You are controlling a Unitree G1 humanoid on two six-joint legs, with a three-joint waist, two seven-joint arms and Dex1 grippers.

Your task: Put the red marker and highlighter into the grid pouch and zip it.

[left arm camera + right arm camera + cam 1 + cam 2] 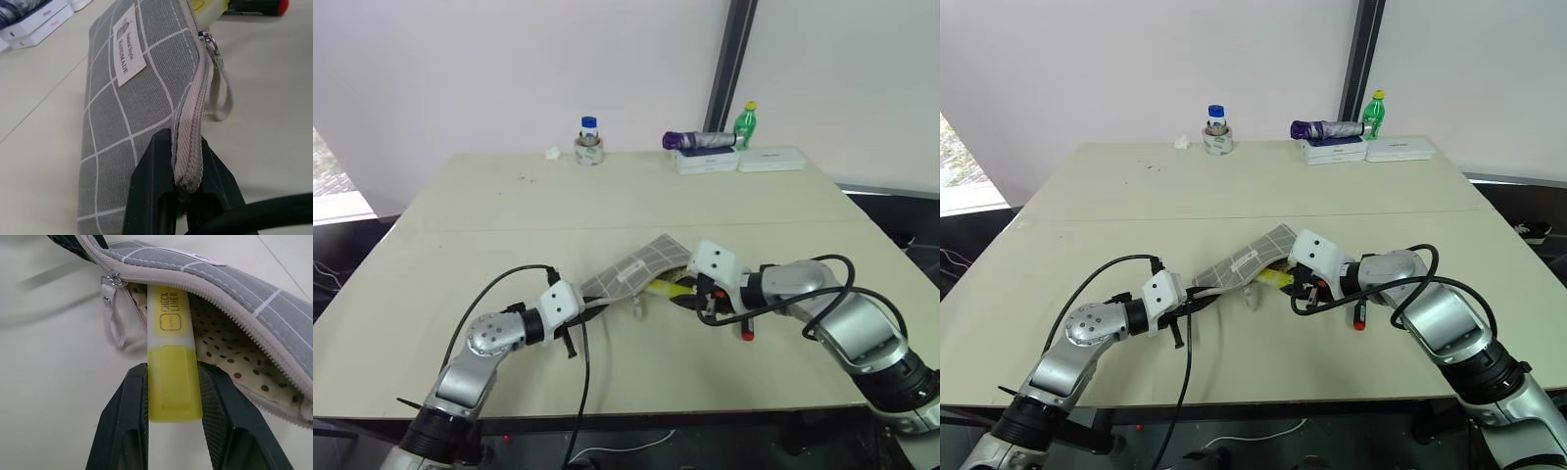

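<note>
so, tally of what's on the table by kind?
Pens: 2 (highlighter, red marker)
Pouches: 1 (grid pouch)
Bottles: 2 (blue-capped bottle, green bottle)
Tape rolls: 1 (tape roll)
White boxes: 2 (boxes)
Folded umbrellas: 1 (purple umbrella)
Total: 9

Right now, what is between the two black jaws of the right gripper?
The highlighter is clamped there, its front end already inside the open mouth of the grid pouch, as the right wrist view shows.
</note>
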